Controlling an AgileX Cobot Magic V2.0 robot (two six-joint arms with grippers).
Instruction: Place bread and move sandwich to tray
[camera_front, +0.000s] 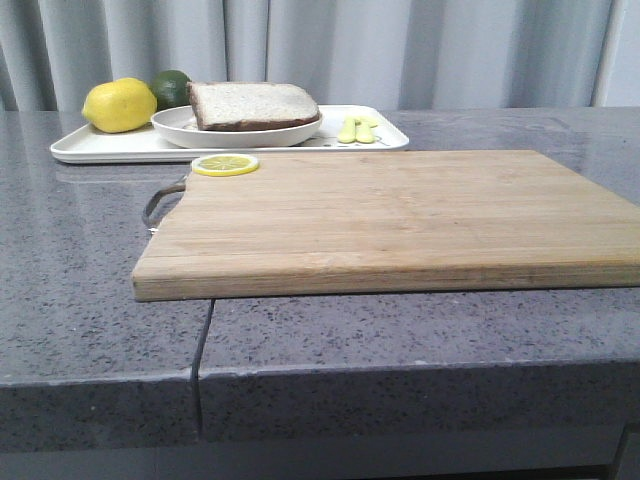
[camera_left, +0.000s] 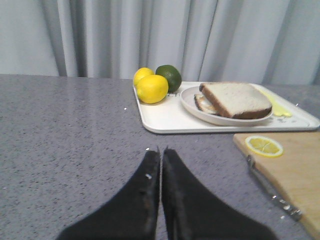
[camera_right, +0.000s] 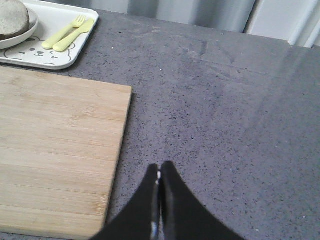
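Note:
The sandwich sits on its round white plate, which stands on the white tray at the back left. The bread slice lies on top, with egg white showing under it at its left edge. The tray and plate also show in the left wrist view, and a tray corner with a bear print shows in the right wrist view. My left gripper is shut and empty over the grey counter, short of the tray. My right gripper is shut and empty over the counter, right of the cutting board.
A wooden cutting board with a metal handle lies in the middle, a lemon slice on its far left corner. A lemon and lime sit on the tray's left, a yellow fork and knife on its right.

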